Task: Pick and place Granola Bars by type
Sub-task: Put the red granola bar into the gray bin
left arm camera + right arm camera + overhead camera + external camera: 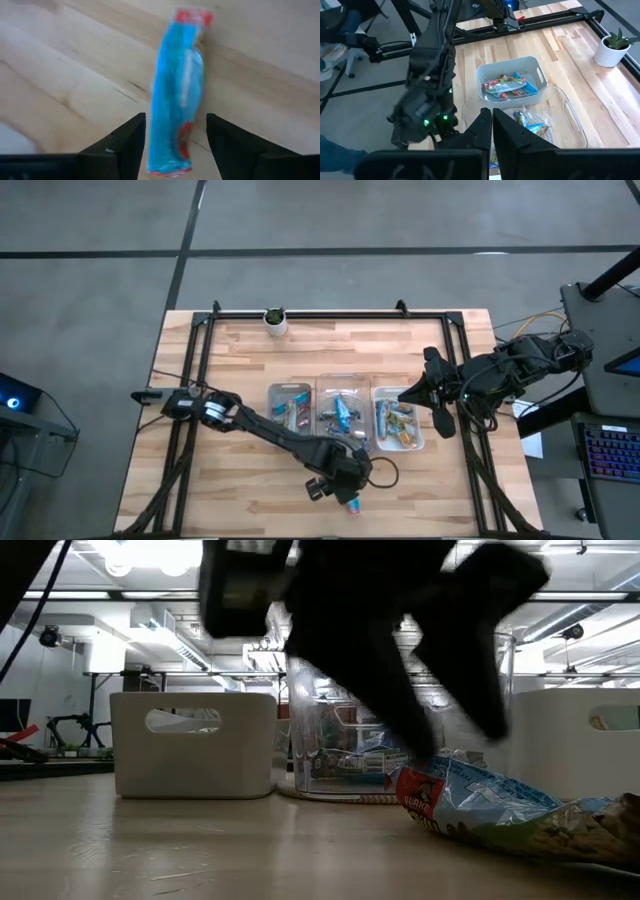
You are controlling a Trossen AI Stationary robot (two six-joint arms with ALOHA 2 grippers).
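Below, a shiny blue granola bar (pixel 177 95) with red ends, between the spread left hand (pixel 176 135) fingers.

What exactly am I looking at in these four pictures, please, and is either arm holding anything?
This is a robot with two dark arms at a wooden table. One picture looks straight down from above, one looks level across the tabletop, and two come from cameras on the arms' wrists. Three pale trays sit side by side mid-table with wrapped granola bars inside; a small potted plant stands at the far edge. The left gripper is low over the near part of the table, its fingers open on either side of a blue-wrapped bar lying on the wood, not gripping it. The right gripper waits shut over the right-hand tray, holding nothing.
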